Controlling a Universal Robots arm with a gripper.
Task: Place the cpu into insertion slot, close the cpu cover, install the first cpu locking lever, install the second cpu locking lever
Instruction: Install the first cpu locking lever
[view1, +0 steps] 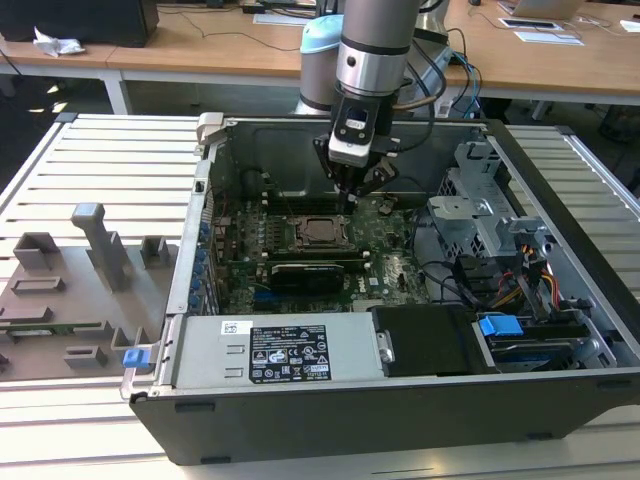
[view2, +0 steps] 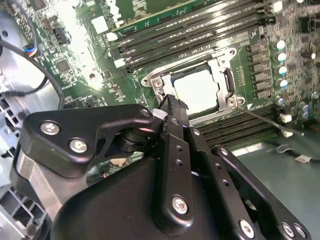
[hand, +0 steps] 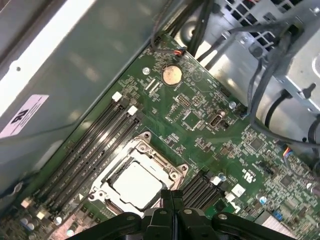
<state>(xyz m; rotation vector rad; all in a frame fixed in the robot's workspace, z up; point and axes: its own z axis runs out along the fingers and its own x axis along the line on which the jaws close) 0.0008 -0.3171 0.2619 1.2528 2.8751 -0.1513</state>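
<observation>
The cpu (view2: 196, 89) lies flat in the insertion slot (view2: 159, 85), its silver-grey top showing through the window of the cpu cover (view2: 226, 64), which lies down around it. In the first wrist view the cpu (hand: 136, 184) sits inside the cover frame (hand: 150, 149). My gripper (view2: 170, 102) is shut, its tips right at one corner of the socket; nothing shows between the fingers. A thin wire lever (view2: 267, 121) runs out from another socket corner over the board. In the exterior view the gripper (view1: 352, 197) hangs just behind the cpu (view1: 320, 231).
Long black memory slots (view2: 200, 30) flank the socket. Cables and a metal drive cage (view1: 480, 215) stand on the exterior view's right, and a power supply (view1: 270, 352) along the case front. A grey fixture plate (view1: 70, 290) lies on the table at the exterior view's left.
</observation>
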